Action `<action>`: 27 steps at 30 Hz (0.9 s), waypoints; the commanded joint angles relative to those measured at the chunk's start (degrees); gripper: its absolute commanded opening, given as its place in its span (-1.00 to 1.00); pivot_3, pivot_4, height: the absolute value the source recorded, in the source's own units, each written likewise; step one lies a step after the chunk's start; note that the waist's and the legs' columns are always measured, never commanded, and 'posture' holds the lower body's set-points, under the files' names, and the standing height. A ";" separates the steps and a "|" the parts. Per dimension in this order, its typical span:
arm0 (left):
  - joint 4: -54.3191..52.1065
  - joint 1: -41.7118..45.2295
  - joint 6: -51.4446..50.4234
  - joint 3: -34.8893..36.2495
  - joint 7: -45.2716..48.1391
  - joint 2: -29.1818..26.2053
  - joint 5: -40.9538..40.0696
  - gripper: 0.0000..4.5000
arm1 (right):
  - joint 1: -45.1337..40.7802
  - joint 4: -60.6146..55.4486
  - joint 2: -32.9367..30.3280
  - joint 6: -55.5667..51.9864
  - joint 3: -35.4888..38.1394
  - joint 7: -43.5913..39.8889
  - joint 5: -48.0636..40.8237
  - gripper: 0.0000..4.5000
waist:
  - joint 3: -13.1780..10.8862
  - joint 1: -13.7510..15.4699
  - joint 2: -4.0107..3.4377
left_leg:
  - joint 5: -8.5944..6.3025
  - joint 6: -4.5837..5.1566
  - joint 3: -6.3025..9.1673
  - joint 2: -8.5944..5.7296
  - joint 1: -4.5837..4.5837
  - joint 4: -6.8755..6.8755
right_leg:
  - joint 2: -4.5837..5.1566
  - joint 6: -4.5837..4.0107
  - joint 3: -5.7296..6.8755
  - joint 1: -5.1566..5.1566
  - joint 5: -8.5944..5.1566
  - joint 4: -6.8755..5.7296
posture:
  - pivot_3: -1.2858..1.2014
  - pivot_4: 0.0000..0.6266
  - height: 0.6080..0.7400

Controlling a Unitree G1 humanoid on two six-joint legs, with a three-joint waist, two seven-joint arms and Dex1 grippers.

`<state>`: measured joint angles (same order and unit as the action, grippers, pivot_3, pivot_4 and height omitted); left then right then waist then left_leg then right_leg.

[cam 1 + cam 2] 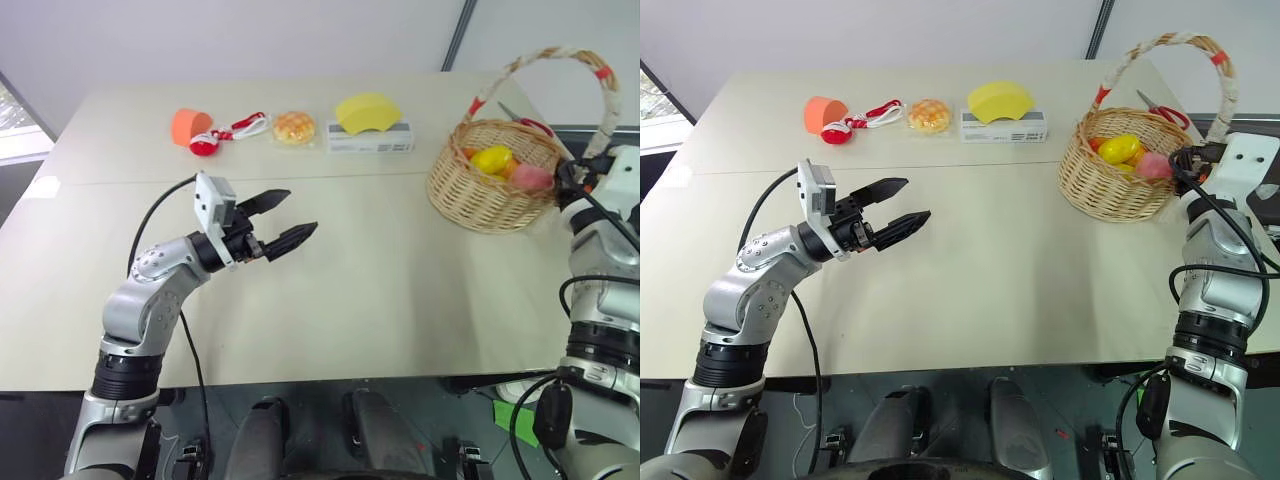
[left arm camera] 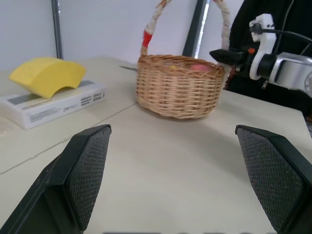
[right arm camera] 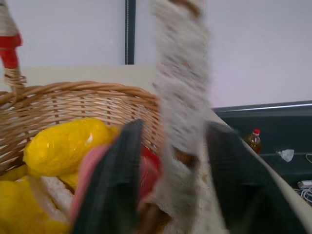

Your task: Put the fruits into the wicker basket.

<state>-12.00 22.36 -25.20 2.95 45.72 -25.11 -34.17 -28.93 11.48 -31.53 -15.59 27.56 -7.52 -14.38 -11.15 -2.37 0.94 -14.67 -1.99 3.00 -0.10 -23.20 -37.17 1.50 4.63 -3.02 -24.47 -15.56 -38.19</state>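
Note:
The wicker basket [image 1: 487,190] stands at the table's right side, its tall cloth-wrapped handle [image 1: 601,75] arching over it. Inside lie fruits: a yellow lemon [image 1: 491,158], a pink peach [image 1: 532,177] and a bit of orange fruit [image 1: 470,153]. My right gripper [image 1: 568,180] is at the basket's right rim, open. In the right wrist view its fingers [image 3: 117,180] stand on either side of the handle's base [image 3: 183,112], with the lemon [image 3: 66,146] and peach [image 3: 87,175] just beyond. My left gripper [image 1: 282,221] hovers open and empty over the table's middle left, pointing toward the basket [image 2: 178,90].
Along the table's far edge sit an orange cup [image 1: 186,125], a red-and-white object [image 1: 215,138], a wrapped crosshatched bun [image 1: 294,127] and a yellow wedge [image 1: 366,112] on a white box [image 1: 370,140]. Red-handled scissors [image 1: 535,125] lie behind the basket. The table's right edge is close to the basket.

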 commanded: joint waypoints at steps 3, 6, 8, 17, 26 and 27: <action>-0.56 -1.53 2.24 3.57 -0.58 -2.27 0.99 0.95 | 5.61 -10.16 -2.43 0.55 3.10 -1.79 -1.61 0.31 | 0.01 0.28 -0.01 | 0.00 0.00 0.05 0.00 -0.05 0.00 | 0.04 0.00 0.01 0.00 0.00 0.04 | 0.03 -0.52 1.00; 0.24 -3.85 3.00 5.95 -1.34 -4.24 2.30 0.95 | 10.28 -14.66 -3.99 0.42 3.87 -6.75 -4.09 0.31 | 0.01 0.31 -0.01 | 0.00 0.00 0.07 0.00 -0.05 0.00 | 0.06 0.00 0.01 0.00 0.00 0.04 | 0.03 -0.52 1.00; 0.78 -5.52 3.56 6.88 -1.67 -5.55 3.33 0.95 | 12.87 -16.97 -4.95 0.72 3.25 -10.74 -5.51 0.31 | 0.01 0.08 -0.02 | 0.00 0.00 0.08 0.02 -0.02 0.00 | 0.05 0.01 0.00 0.01 0.00 0.04 | 0.03 -0.52 1.00; 3.31 -12.51 7.14 10.40 -5.13 -5.96 6.26 0.95 | 20.14 -27.85 -6.65 -3.61 -19.08 -32.44 -8.51 0.31 | 0.02 -0.02 -0.03 | -0.01 0.01 0.21 0.17 0.65 0.05 | -0.05 -0.01 0.02 0.65 -0.02 0.10 | 0.03 -0.52 1.00; 2.80 -14.09 7.62 9.76 -8.18 -4.13 7.95 0.95 | 12.41 -16.60 -0.23 1.97 -25.39 -33.03 -4.11 0.31 | 0.01 0.29 -0.01 | -0.05 0.05 0.32 0.06 0.79 0.06 | 0.08 0.01 0.07 0.92 -0.03 0.26 | 0.03 -0.52 1.00; 2.87 -14.14 7.59 9.63 -8.16 -4.05 8.15 0.95 | 12.11 -15.88 0.05 2.44 -25.48 -33.14 -3.87 0.31 | 0.01 0.29 -0.01 | -0.05 0.05 0.31 0.06 0.79 0.07 | 0.09 0.01 0.07 0.92 -0.03 0.26 | 0.03 -0.52 1.00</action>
